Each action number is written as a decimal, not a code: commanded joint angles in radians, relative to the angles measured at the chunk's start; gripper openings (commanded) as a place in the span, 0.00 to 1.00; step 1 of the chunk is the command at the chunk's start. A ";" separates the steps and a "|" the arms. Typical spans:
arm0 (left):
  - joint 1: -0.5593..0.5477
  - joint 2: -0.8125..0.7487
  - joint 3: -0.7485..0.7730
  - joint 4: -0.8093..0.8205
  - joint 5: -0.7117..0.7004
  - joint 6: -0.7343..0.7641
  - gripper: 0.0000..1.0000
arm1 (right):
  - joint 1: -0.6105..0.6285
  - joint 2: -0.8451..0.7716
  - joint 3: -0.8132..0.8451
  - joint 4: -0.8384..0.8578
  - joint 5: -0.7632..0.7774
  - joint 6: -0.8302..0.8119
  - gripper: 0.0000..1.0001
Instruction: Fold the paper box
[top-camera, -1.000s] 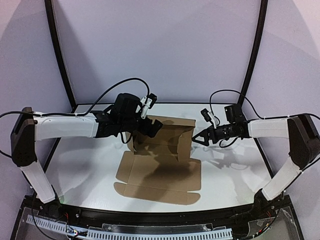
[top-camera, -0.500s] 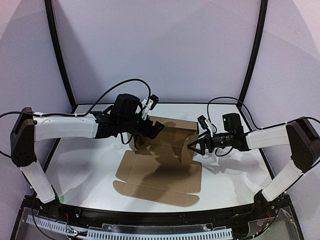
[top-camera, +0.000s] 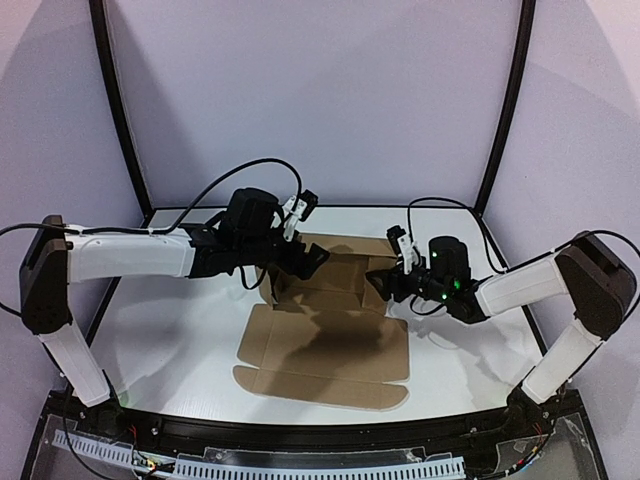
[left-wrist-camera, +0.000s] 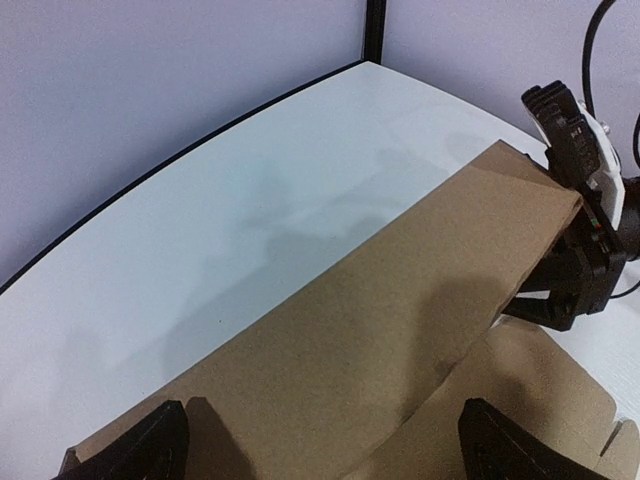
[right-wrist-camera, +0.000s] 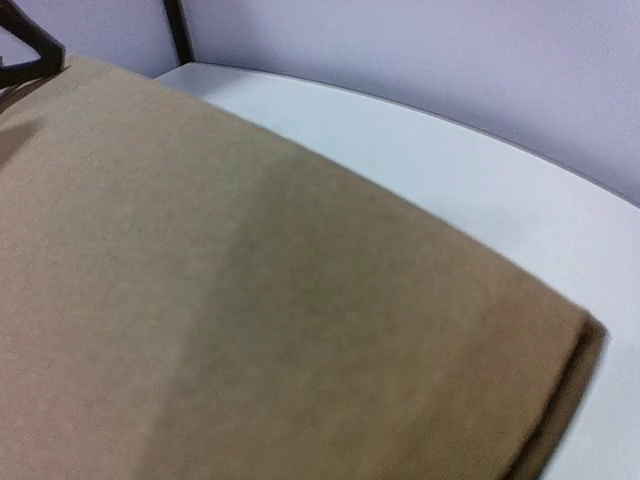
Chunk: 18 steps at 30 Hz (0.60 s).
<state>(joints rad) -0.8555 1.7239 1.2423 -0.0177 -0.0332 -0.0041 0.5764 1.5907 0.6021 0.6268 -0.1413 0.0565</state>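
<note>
Moved: the right gripper (top-camera: 386, 281) has slid left across the table (top-camera: 170, 320) to the right end of the box (top-camera: 322, 345).
Box: mid-table, front flaps flat, back wall (top-camera: 345, 250) raised between both grippers.
Left gripper (top-camera: 308, 258): fingers (left-wrist-camera: 140, 450) spread wide, straddling the wall, not pinching.
Right fingers: hidden by cardboard; cannot tell.
Risk: a push from the right alone could skid or buckle the unheld sheet.

One paper box (top-camera: 325, 345), brown cardboard, on one white table (top-camera: 170, 320). Two arms: left arm (top-camera: 130, 258), right arm (top-camera: 520, 282). Two grippers, one per arm: left gripper (top-camera: 314, 259), right gripper (top-camera: 385, 282). Two looping black cables (top-camera: 255, 159), one above each wrist. Two black posts (top-camera: 120, 110), rising from the table's far corners.
</note>
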 joint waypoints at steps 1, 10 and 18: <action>-0.026 0.044 -0.071 -0.214 0.113 -0.031 0.95 | 0.034 0.031 -0.006 0.079 0.181 0.009 0.68; -0.026 0.034 -0.087 -0.201 0.072 -0.035 0.95 | 0.036 -0.001 -0.025 -0.008 0.326 0.051 0.34; -0.026 0.033 -0.087 -0.193 0.059 -0.041 0.94 | 0.098 0.060 0.023 -0.029 0.530 0.104 0.12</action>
<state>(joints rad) -0.8748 1.7142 1.2218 0.0040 -0.0163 -0.0032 0.6309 1.6037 0.5987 0.6558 0.2494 0.1355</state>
